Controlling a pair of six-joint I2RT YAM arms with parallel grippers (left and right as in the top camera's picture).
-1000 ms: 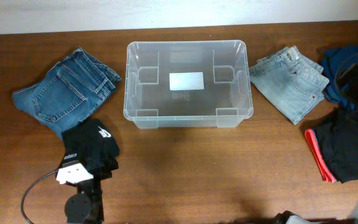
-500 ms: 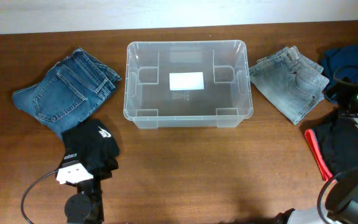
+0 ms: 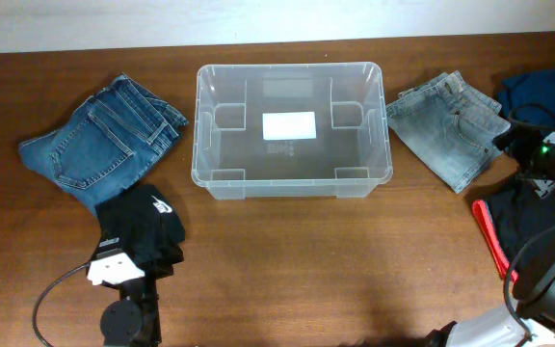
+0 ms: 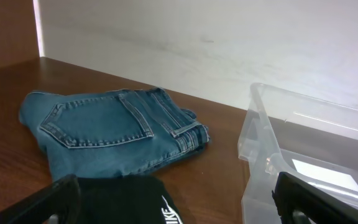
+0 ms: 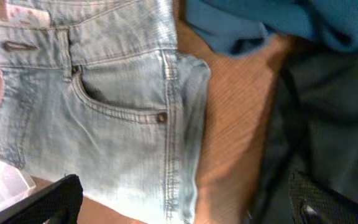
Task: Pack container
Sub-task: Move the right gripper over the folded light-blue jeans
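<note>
On the left of the brown wooden desk (image 3: 287,275) nothing has moved. The folded dark-blue denim jeans (image 3: 90,145) lie where they did a second ago. The crumpled black garment with a white logo (image 3: 143,222) sits just in front of them, under the left hand (image 4: 179,200). That hand has stayed parked low over the black cloth with its fingers spread wide, gripping nothing.

In the middle stands the large clear rectangular plastic container (image 3: 287,187), upright at the back of the desk between the two piles of clothes. Only the white label (image 3: 288,125) on its floor shows through, so nothing is packed yet.

The change is on the right. Over the last second the right arm has swung in from the far edge, away from the crumpled dark-teal garment (image 3: 538,92). It has moved toward the folded pale-blue denim shorts (image 3: 446,120), which lie just beside the container's right wall. The right hand (image 5: 188,198) now hovers at the right corner of that denim. Its fingers are wide apart and empty, and its wrist view is filled mostly by the pale pocket and seam. The black garment with a red edge (image 3: 509,217) lies partly under the arm.

I judge this to be the approach for the first pick. The pale denim looks like the chosen item, and lowering and closing on the fabric still lie ahead.
</note>
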